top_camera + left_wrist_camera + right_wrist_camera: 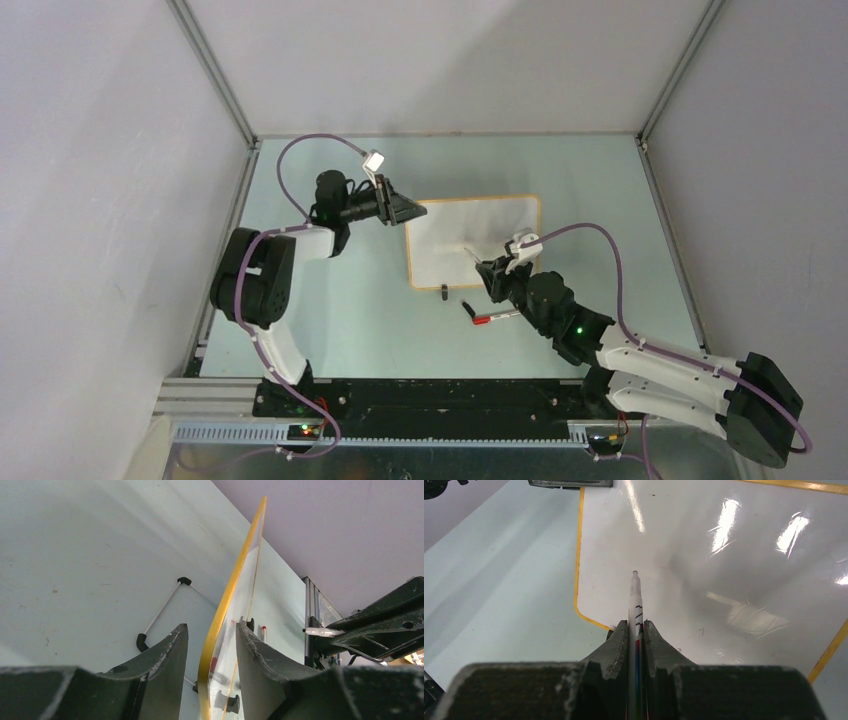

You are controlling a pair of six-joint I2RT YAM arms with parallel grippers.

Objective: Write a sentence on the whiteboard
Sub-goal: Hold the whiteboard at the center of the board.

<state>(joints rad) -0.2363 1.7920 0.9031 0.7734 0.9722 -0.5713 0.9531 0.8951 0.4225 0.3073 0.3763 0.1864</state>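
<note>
Right gripper (636, 626) fingers clamp the marker (636, 597), with its tip over the blank whiteboard (724, 580) near one corner. The whiteboard lies on the table (350, 300). Left gripper (211, 627) straddles the whiteboard's edge, jaws parted. Judged light, stiff and slick, so grip the frame.

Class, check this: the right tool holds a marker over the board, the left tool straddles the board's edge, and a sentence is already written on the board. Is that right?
Not quite. The board is blank: the right wrist view shows no writing on it. The rest stands: the right tool holds the marker over it, and the left tool straddles its edge.
</note>
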